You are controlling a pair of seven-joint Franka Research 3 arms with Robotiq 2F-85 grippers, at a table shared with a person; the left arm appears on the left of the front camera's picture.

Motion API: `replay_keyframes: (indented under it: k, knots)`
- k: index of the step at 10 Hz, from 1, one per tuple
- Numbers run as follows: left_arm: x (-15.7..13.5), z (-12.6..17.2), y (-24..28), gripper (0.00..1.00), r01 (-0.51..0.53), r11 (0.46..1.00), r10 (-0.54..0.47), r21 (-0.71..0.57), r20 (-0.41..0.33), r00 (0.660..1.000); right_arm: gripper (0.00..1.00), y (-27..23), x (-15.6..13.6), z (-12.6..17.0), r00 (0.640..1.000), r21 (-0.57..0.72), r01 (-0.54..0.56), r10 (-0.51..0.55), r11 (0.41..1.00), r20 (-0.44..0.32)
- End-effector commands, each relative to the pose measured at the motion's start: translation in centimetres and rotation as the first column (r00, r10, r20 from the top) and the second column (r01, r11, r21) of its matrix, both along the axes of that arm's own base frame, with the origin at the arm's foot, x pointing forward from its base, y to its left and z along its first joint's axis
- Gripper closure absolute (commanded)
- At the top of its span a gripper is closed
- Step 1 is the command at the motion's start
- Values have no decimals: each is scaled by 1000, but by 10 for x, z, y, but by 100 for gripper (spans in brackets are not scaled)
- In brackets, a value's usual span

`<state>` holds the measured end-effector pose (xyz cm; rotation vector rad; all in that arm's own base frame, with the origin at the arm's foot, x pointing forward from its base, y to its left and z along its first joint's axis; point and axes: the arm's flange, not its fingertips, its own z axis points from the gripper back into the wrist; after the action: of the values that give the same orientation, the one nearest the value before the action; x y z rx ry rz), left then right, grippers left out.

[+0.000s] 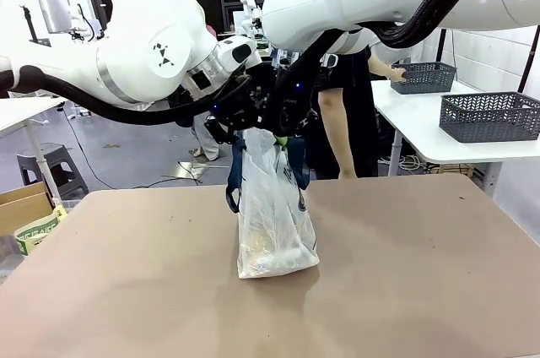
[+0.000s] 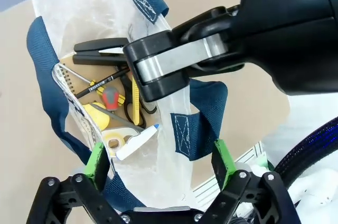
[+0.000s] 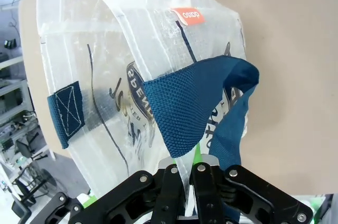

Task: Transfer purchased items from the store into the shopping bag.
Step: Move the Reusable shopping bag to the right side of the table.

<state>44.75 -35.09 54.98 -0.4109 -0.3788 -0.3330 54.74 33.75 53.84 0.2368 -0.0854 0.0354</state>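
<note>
Holding: right tool (image 3: 185,170) clenched on the plastic rim of the shopping bag (image 1: 274,223), beside a navy handle (image 3: 195,102).
Left tool (image 2: 158,155): released, jaws spread wide over the bag's open mouth.
Progress: purchased items (image 2: 113,108) already lie inside; likely a late stage, little left to load.
Bag place: upright at mid-counter (image 1: 422,273), under both tools.
Bag look: translucent whitish, navy straps, oval logo; yellow, tan and red goods inside.
</note>
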Motion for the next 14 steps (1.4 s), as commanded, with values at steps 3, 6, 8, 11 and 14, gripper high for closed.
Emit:
replay_keyframes:
  k: [3,6,8,11,14]
  knots:
    - [-5,-10,5,0,36,999,-36,-4,-6,999,100,12,9,6,1000,44,12,-12,999,1]
    - [-5,-24,-7,0,-12,993,15,117,-18,1000,100,16,8,6,1000,48,3,-3,999,4]
    - [-7,-27,-11,27,-52,990,50,135,11,999,100,16,8,6,1000,50,2,-2,999,2]
    - [-8,-23,-10,87,-58,989,56,133,22,998,100,16,8,5,1000,56,7,-7,998,-2]
    - [-9,-21,-8,100,-40,991,36,130,32,999,100,15,7,5,1000,65,0,1,998,-9]
